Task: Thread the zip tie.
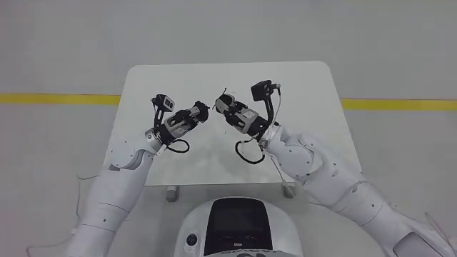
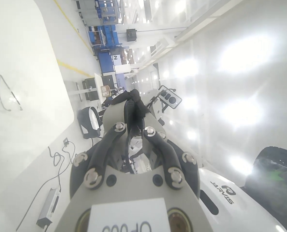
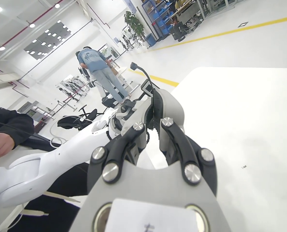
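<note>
1. The zip tie [image 1: 222, 96] is very thin. Its near end is lost behind the dark fingertips, where the right gripper holds it pinched above the desk [image 1: 307, 86].
2. It sits over the desk's middle, and its long axis slants from the fingertips toward the desk's far edge.
3. The left gripper [image 1: 206, 109] and right gripper [image 1: 218, 104] meet tip to tip above the desk's middle. Each one's jaws are closed, with the ribbed black pads pressed together.
4. In the left wrist view we see a thin dark bent line against the desk, with one leg straight and one curved. The desk is white, smooth and faintly glossy, with rounded corners.
</note>
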`<action>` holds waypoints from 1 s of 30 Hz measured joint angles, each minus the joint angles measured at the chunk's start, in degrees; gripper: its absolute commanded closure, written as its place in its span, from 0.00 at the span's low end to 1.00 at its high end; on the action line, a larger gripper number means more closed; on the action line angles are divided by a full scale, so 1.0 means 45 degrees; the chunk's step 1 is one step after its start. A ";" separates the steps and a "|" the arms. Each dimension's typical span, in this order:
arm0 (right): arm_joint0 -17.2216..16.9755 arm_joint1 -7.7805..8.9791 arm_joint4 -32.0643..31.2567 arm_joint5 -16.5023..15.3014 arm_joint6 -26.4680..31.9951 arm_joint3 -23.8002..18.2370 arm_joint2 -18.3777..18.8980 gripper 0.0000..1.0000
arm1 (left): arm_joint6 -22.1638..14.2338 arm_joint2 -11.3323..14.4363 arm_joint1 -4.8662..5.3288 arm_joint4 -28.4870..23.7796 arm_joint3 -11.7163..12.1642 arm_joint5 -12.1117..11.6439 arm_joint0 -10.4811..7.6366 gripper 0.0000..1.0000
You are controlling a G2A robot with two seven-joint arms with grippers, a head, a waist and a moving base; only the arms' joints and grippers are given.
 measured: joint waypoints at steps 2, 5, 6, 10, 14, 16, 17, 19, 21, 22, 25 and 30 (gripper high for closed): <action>-0.0022 -0.0059 -0.0068 0.0154 0.0030 -0.0076 0.0048 1.00 | 0.0000 0.0000 0.0000 0.0000 0.0000 0.0000 0.0000 1.00; -0.0051 -0.0164 -0.0195 0.0353 0.0108 -0.0122 0.0066 1.00 | 0.0000 0.0000 0.0000 0.0000 0.0000 0.0000 0.0000 1.00; -0.0056 -0.0209 -0.0249 0.0425 0.0142 -0.0115 0.0062 1.00 | 0.0000 0.0000 0.0000 0.0000 0.0000 0.0000 0.0000 1.00; -0.0048 -0.0368 -0.0461 0.0615 0.0203 -0.0029 0.0011 1.00 | 0.0000 0.0000 0.0000 0.0000 0.0000 0.0000 0.0000 1.00; -0.0019 -0.0539 -0.0608 0.0815 0.0178 0.0055 -0.0028 1.00 | 0.0000 0.0000 0.0000 0.0000 0.0000 0.0000 0.0000 1.00; -0.0015 -0.0620 -0.0647 0.0853 0.0170 0.0111 -0.0016 1.00 | 0.0000 0.0000 0.0000 0.0000 0.0000 0.0000 0.0000 1.00; -0.0020 -0.0651 -0.0663 0.0869 0.0160 0.0136 0.0000 1.00 | 0.0000 0.0000 0.0000 0.0000 0.0000 0.0000 0.0000 1.00; -0.0045 -0.0717 -0.0716 0.0916 0.0162 0.0181 0.0044 1.00 | 0.0000 0.0000 0.0000 0.0000 0.0000 0.0000 0.0000 1.00; -0.0075 -0.0774 -0.0796 0.0980 0.0207 0.0214 0.0095 1.00 | 0.0000 0.0000 0.0000 0.0000 0.0000 0.0000 0.0000 1.00; -0.0088 -0.0797 -0.0839 0.1008 0.0231 0.0222 0.0116 1.00 | 0.0000 0.0000 0.0000 0.0000 0.0000 0.0000 0.0000 1.00; -0.0145 -0.0871 -0.0948 0.1061 0.0290 0.0237 0.0195 1.00 | 0.0000 0.0000 0.0000 0.0000 0.0000 0.0000 0.0000 1.00; -0.0295 -0.0975 -0.1065 0.0990 0.0319 0.0195 0.0376 1.00 | 0.0000 0.0000 0.0000 0.0000 0.0000 0.0000 0.0000 1.00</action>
